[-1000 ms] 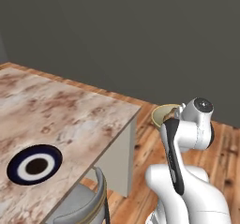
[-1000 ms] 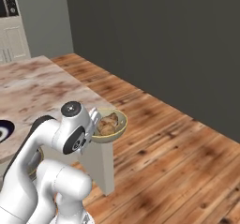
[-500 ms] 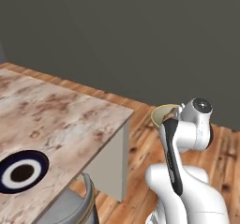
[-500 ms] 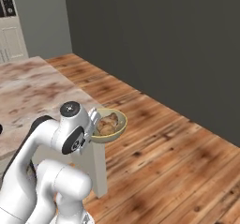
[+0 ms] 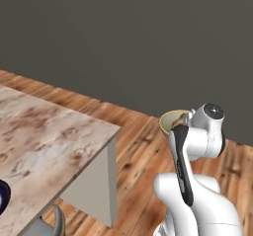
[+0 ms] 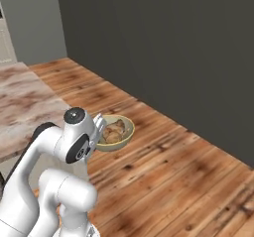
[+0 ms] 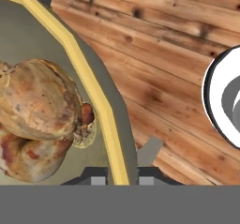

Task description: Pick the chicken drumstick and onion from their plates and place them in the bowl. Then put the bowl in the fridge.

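Observation:
The olive-tan bowl with its pale yellow rim hangs in the air over the wooden floor, just past the counter's corner. My gripper is shut on the near side of the rim, one finger inside the wall and one outside it. Inside the bowl lie the chicken drumstick and the onion, where I see two golden-brown lumps pressed together; I cannot tell which food is which. From the left base view the bowl peeks out behind my wrist, and its contents are mostly hidden.
A marble counter ends in a corner to the left of the arm, with the edge of a dark blue dish on it. Wooden floor runs to a dark grey wall. A white cabinet stands far left.
The whole scene has slid left in both base views, so the base has moved. The bowl stays in my gripper in the same pose relative to the arm.

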Robot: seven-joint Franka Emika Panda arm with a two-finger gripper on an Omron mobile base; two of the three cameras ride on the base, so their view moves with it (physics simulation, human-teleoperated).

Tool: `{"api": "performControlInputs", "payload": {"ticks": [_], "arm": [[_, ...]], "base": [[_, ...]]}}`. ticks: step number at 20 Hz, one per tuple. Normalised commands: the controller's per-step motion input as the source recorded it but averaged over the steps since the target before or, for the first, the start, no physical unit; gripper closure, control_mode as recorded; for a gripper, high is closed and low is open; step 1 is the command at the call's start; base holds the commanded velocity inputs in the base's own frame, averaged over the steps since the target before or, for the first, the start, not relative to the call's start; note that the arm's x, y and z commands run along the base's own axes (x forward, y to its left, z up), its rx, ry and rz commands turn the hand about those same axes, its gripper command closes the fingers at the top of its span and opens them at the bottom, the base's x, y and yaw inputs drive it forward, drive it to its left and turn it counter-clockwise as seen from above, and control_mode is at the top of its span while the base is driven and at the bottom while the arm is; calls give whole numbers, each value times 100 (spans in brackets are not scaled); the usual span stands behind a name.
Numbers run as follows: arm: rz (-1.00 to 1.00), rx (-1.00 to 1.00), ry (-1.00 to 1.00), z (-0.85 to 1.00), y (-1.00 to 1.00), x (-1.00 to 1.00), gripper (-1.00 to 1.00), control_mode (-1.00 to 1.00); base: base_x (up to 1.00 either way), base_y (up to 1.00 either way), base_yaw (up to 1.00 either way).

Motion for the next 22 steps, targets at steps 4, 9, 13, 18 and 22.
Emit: {"api": "performControlInputs", "payload": {"ticks": [4,9,13,18,22], "arm": [[0,0,0,0,0,0,100,100],[0,0,0,0,0,0,100,100],[0,0,0,0,0,0,100,100],[0,0,0,0,0,0,100,100],[0,0,0,0,0,0,100,100]], "base": [[85,-37,2],[85,-38,4],[84,-27,19],[82,-15,32],[82,-10,36]]}}
